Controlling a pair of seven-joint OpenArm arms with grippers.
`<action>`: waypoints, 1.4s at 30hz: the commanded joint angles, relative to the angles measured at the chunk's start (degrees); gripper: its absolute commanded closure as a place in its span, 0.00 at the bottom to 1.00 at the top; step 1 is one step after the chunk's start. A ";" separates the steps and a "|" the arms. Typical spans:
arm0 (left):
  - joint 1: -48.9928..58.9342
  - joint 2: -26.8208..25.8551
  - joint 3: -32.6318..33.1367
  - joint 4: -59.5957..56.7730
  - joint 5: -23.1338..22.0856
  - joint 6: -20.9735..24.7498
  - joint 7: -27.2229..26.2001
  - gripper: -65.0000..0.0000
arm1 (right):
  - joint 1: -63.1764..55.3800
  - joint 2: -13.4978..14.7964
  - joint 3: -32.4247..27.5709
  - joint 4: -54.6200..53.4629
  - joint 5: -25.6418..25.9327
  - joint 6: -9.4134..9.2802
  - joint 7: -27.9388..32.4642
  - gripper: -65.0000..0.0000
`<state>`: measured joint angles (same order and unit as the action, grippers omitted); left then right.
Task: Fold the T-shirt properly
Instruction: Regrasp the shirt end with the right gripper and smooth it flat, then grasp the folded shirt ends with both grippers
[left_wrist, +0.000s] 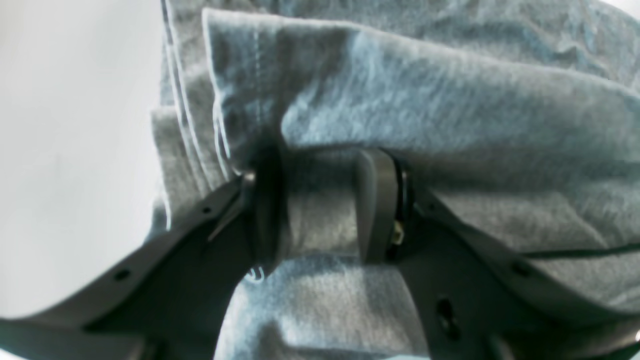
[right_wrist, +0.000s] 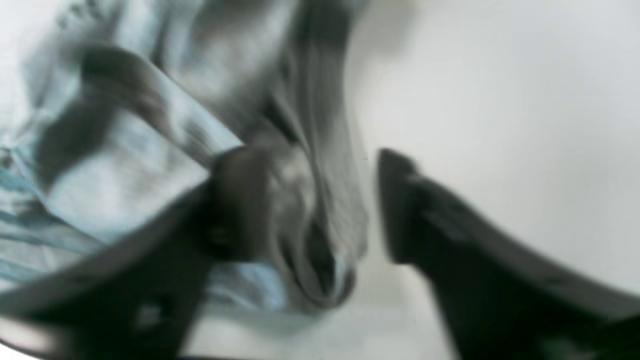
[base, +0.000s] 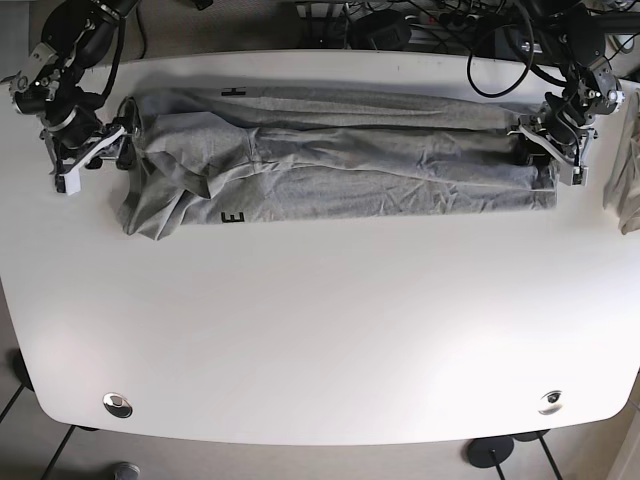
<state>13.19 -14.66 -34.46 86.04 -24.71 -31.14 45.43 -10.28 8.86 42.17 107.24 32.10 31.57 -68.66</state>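
Being released by the right gripper, at the left edge of the base view, is one end of the grey T-shirt; the right wrist view is blurred and its jaws appear parted around a bunch of cloth. Across the far half of the white table the T-shirt is stretched in a long folded band. Clamped on its other end, at the right, is the left gripper, with fabric pinched between its fingers.
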 joint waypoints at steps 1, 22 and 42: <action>0.13 -0.60 -0.22 0.33 1.10 0.23 1.82 0.66 | 4.09 0.85 0.07 0.06 0.65 -0.14 1.37 0.27; 0.22 -0.69 -0.31 -0.02 1.10 0.23 1.74 0.66 | 23.43 4.19 -5.65 -36.96 -10.95 0.12 15.96 0.92; 0.30 -0.69 -0.22 -0.11 1.10 0.23 1.82 0.66 | 11.91 3.75 -0.63 -10.58 -0.32 -0.06 11.65 0.38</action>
<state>13.21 -14.66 -34.50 85.84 -25.17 -31.38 45.39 0.75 11.77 41.04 95.81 31.59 31.48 -58.24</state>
